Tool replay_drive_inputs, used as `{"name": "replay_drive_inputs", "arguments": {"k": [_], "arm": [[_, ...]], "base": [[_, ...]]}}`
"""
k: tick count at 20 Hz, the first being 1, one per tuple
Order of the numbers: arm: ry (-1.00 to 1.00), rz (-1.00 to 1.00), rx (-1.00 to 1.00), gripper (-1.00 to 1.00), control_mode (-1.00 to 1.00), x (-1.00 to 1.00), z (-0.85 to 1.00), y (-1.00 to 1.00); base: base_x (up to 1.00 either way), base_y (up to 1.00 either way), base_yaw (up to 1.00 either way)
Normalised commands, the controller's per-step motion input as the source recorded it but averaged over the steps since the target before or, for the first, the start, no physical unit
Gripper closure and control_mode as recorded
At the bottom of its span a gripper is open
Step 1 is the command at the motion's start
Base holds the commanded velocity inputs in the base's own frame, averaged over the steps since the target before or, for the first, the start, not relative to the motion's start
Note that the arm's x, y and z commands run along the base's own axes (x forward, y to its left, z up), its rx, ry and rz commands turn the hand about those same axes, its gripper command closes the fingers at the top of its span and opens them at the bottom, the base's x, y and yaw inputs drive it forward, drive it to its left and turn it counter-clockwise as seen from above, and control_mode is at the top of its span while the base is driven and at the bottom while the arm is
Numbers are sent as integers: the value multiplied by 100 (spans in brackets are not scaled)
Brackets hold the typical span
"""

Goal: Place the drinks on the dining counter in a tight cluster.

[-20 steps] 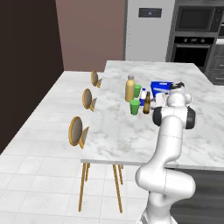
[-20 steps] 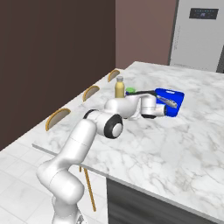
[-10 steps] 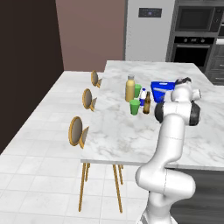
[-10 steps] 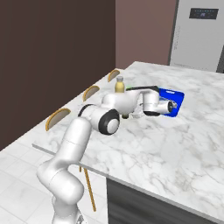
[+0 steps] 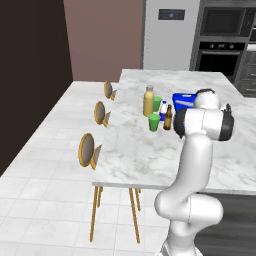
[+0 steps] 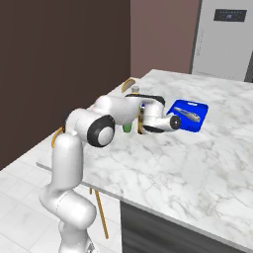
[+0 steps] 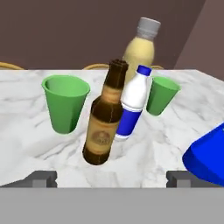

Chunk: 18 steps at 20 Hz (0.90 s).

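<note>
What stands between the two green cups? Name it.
In the hand view, the beer bottle and the water bottle stand between the left cup and the right cup, with the juice bottle behind them.

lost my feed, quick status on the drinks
Gripper open, holding nothing. Beer bottle, water bottle, juice bottle bunched on the dining counter. Green cups flank them.

A home kitchen, rendered rather than filmed; a long marble-topped dining counter (image 5: 150, 145) with an overhanging edge runs through it, round tan bar stools (image 5: 88, 150) lined along its side; a tall steel fridge (image 5: 170, 35) and a built-in black oven (image 5: 219, 52) stand against the far wall; dark cabinetry and a mauve wall close the room; the floor is pale marble tile.
</note>
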Motion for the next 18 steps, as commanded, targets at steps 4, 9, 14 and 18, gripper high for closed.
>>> {"name": "replay_drive_inputs", "arguments": {"k": [4,9,14,18], "arm": [[33,-30,-2,-100,-100,-36,39,5],[25,-27,0,-100,-100,-49,34,1],[17,-23,0,-100,-100,-57,35,0],[10,-31,1,-100,-100,-61,28,4]], "base": [[0,0,0],[0,0,0],[0,0,0],[0,0,0]]}}
